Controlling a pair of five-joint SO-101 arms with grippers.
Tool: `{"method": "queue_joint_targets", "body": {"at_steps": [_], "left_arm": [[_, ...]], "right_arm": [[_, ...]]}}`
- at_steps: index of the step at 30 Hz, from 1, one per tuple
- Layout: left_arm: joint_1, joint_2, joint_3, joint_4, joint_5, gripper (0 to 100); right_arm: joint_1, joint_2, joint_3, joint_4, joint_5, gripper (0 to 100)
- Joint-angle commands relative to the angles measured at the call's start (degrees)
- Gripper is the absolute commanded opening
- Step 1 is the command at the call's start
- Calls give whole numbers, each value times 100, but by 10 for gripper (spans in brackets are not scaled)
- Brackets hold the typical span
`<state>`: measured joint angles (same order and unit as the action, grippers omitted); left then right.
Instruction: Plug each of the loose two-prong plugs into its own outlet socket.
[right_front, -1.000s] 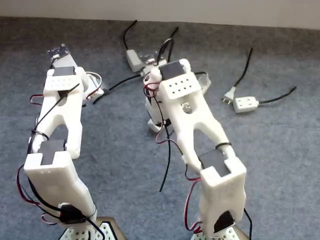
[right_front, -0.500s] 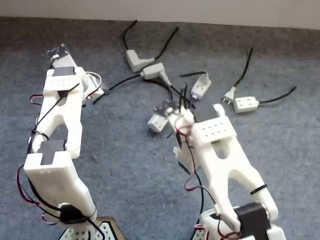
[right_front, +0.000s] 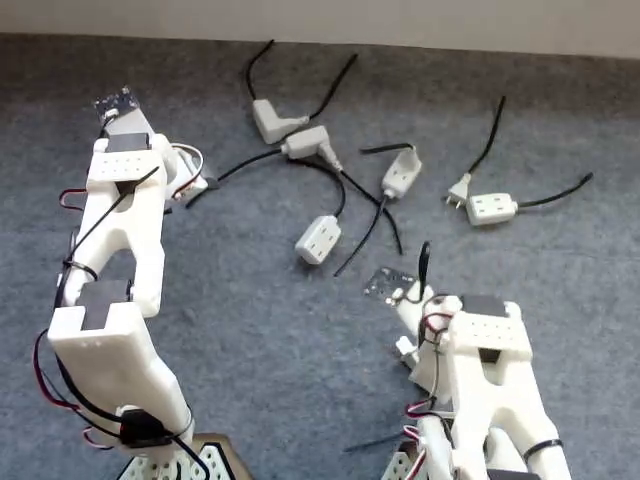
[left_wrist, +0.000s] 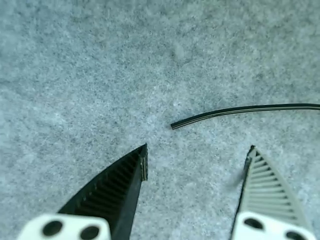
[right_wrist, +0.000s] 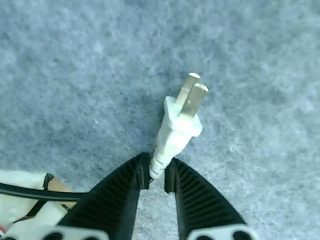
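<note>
The right hand (right_wrist: 157, 175) pinches a white two-prong plug (right_wrist: 177, 127) by its cord end, lower right in the high view. The left hand (left_wrist: 197, 160) hangs spread near a black cord (left_wrist: 240, 111).

The worktop (right_front: 230, 310) is covered in grey-blue, carpet-like cloth, matt, with a short, rough, fuzzy nap. The plug (right_wrist: 177, 127) pinched in the right tool (right_wrist: 157, 169) is smooth white plastic with a faint sheen. Its two prongs (right_wrist: 192, 92) are flat, brass-coloured metal, dully shiny. That tool's fingers (right_wrist: 120, 195) are matt black plastic, ribbed on their inner faces. The left tool (left_wrist: 195, 155) has one matt black ribbed finger (left_wrist: 122, 187) and one pale grey ribbed one (left_wrist: 265, 187), both plastic. The cord (left_wrist: 240, 110) near it has a smooth black sheath. The left arm (right_front: 110, 350) and right arm (right_front: 505, 335) are matt white plastic. The outlet sockets (right_front: 320, 240) are smooth white plastic.
</note>
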<state>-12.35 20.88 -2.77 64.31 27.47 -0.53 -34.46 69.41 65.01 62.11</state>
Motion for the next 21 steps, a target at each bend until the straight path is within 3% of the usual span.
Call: {"method": "queue_joint_targets", "body": {"at_steps": [1,9,21], "left_arm": [[-13,-295,-75,-79,35,309],[-13,-295,-75,-88,35,309],[-13,-295,-75,-88,35,309]], "right_arm": [[127,-198,154,-312,273,107],[22,-822,-251,-277,264,124],[-734,-1174,-286,-286,-62,126]]}}
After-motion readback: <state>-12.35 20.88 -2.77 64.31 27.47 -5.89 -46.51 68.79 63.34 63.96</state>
